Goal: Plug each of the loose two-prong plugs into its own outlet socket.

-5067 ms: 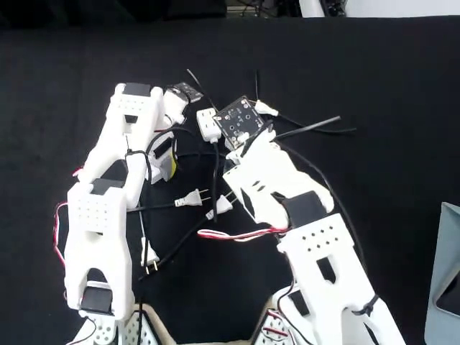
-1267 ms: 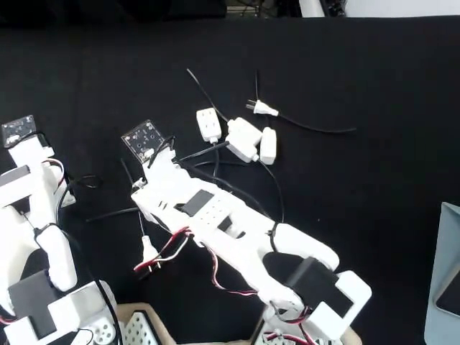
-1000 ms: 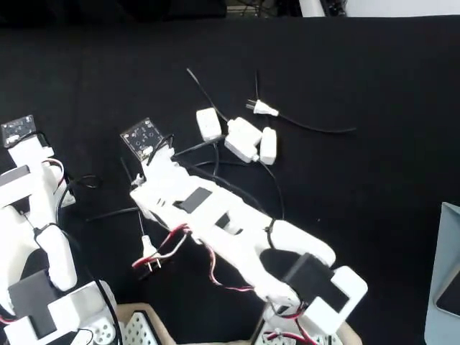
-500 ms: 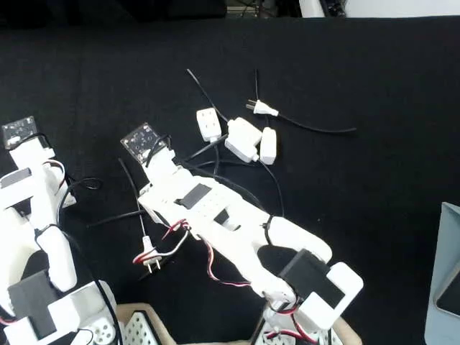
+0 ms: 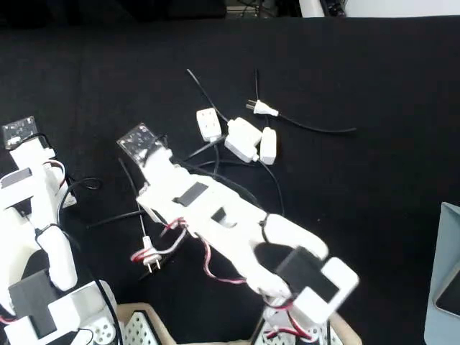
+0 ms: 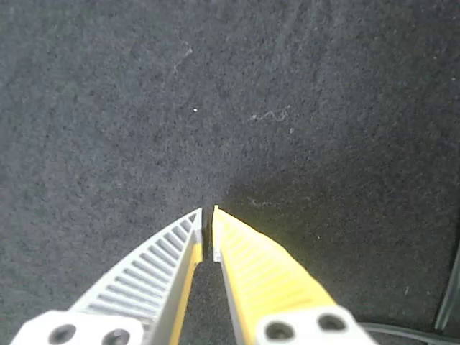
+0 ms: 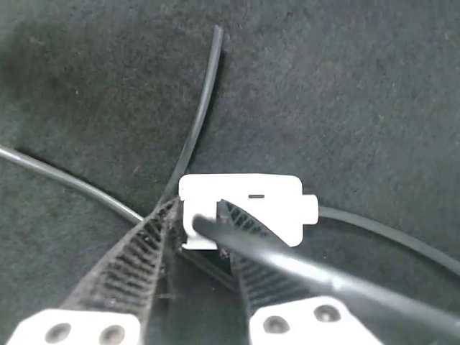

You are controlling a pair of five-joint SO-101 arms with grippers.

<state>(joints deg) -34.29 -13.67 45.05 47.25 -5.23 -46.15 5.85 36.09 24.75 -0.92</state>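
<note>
The right gripper [image 7: 195, 213] clamps one end of a white plug [image 7: 248, 205], with a finger on each side of it. The plug's cord [image 7: 374, 226] leaves from its other end, and a second cord [image 7: 316, 273] crosses just in front of the fingers. In the high view the right arm [image 5: 215, 212] lies stretched out on the near side of the white blocks [image 5: 243, 139]. Its wrist ends to their left, and the held plug is hidden beneath it.

The three blocks lie close together on the black cloth [image 5: 374, 72], with black cords running out from among them. A loose plug [image 5: 262, 108] lies just beyond the blocks, prongs pointing left and its cord trailing off to the right. A third plug [image 5: 149, 257] lies well apart from the blocks, nearer the arm bases and to the left, beside the right arm's red wires [image 5: 180, 241].

The left gripper [image 6: 208, 214] has its fingertips pressed together with nothing between them, over bare cloth. The left arm [image 5: 36, 208] stands far to the left of the blocks.
</note>
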